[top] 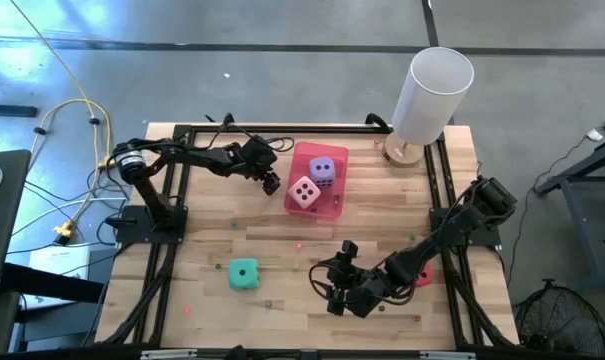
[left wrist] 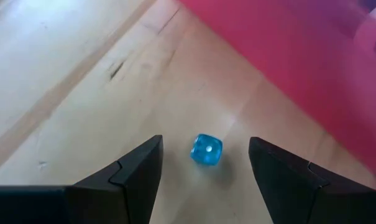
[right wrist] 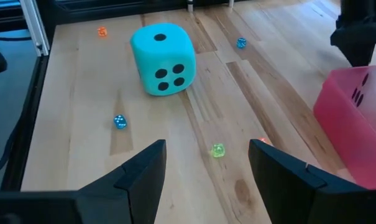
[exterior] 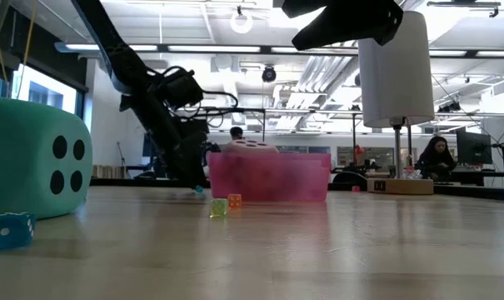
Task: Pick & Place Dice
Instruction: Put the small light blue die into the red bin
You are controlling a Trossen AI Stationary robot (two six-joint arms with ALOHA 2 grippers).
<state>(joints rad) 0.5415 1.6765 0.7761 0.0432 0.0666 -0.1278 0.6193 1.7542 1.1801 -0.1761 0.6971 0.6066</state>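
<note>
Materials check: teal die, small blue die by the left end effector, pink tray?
Teal die: looks like soft foam, matte, rounded edges, no glare; a guess from looks.
Small blue die: translucent, glossy, likely hard plastic or acrylic; light passes through.
Pink tray: semi-translucent plastic, smooth; a die shows faintly through its wall in the low view.

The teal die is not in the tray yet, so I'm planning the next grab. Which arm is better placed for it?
Probably the right. The right gripper is open, near the teal die and facing it. The left gripper is open over a small blue die beside the pink tray.
</note>
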